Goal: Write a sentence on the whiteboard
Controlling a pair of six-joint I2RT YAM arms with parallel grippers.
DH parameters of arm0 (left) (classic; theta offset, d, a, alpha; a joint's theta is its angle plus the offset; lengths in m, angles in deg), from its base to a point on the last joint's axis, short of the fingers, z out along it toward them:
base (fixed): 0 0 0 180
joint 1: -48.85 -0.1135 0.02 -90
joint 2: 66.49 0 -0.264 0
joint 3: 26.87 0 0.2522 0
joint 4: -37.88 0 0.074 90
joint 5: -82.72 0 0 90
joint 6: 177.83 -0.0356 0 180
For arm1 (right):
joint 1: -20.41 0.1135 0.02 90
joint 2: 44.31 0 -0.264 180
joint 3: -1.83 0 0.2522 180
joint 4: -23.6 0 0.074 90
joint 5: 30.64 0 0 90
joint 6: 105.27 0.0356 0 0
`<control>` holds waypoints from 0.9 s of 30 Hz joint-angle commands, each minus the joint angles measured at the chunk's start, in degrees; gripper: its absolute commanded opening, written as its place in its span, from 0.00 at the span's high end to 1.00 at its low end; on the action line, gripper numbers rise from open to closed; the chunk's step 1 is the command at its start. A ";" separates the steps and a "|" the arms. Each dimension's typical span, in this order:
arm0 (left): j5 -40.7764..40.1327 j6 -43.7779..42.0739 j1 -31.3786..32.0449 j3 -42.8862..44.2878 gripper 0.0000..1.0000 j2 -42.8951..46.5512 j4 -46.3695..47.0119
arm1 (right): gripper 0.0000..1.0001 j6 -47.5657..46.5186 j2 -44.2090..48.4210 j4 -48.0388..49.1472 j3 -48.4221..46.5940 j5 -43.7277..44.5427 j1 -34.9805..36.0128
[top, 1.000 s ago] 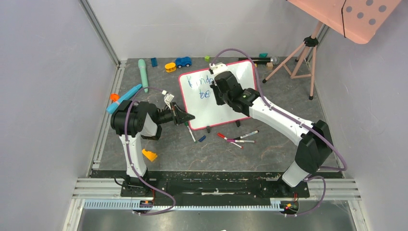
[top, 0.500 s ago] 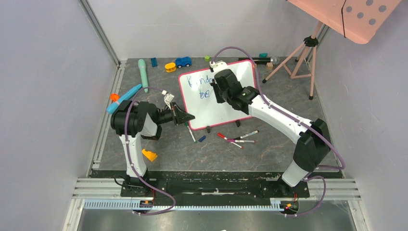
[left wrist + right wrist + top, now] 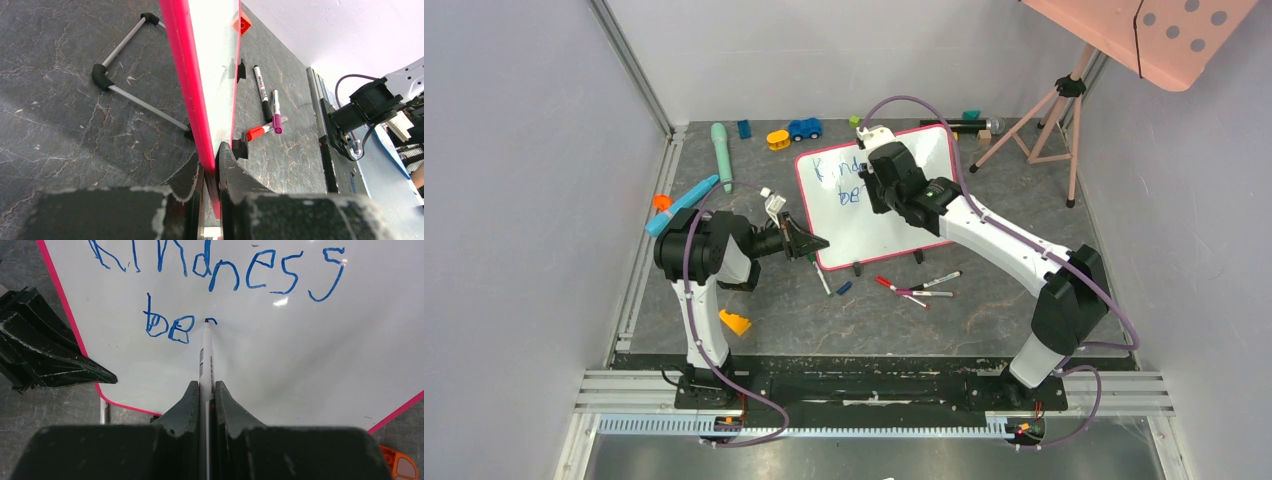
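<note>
The whiteboard (image 3: 869, 225), white with a pink-red frame, stands tilted on the grey floor. My left gripper (image 3: 816, 243) is shut on its lower left frame edge (image 3: 192, 95). The sentence (image 3: 215, 265) reads "Kindness" on the first line and "be" plus a short new stroke on the second (image 3: 170, 327). My right gripper (image 3: 205, 390) is shut on a white marker (image 3: 206, 357) whose tip touches the board just right of "be". In the top view the right gripper (image 3: 876, 185) covers part of the writing.
Loose markers (image 3: 919, 288) lie in front of the board, also in the left wrist view (image 3: 265, 107). A green pen (image 3: 819, 272) lies by the left gripper. Toys (image 3: 792, 132) line the back. A tripod (image 3: 1049, 115) stands at back right, and an orange block (image 3: 734, 322) lies near the left arm.
My right gripper has shifted slightly up and left over the board with the marker, and the second line has grown a little. The left arm has not moved.
</note>
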 commanded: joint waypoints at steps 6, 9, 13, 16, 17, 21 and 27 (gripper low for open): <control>-5.18 -12.40 -0.09 -0.94 0.95 -1.78 2.14 | 1.00 -0.57 0.27 0.44 0.36 -1.95 -0.35; -5.24 -12.44 -0.09 -0.96 0.95 -1.75 2.14 | 1.00 -0.37 0.65 0.04 0.86 -1.51 -0.35; -5.27 -12.40 -0.09 -0.97 0.96 -1.78 2.14 | 1.00 -0.37 1.15 -0.13 1.71 -1.37 -0.41; -5.26 -12.47 -0.08 -1.07 0.95 -1.75 2.14 | 1.00 -0.19 1.33 -0.57 1.89 -1.31 -0.38; -5.21 -12.42 -0.09 -1.01 0.95 -1.79 2.14 | 1.00 -0.19 1.48 -0.67 1.98 -0.94 -0.43; -5.19 -12.53 -0.08 -1.00 0.95 -1.72 2.14 | 1.00 -0.06 1.55 -1.47 1.57 1.32 -0.52; -5.09 -12.40 -0.09 -1.05 0.95 -1.74 2.15 | 1.00 0.12 1.51 -1.75 1.20 2.61 -0.62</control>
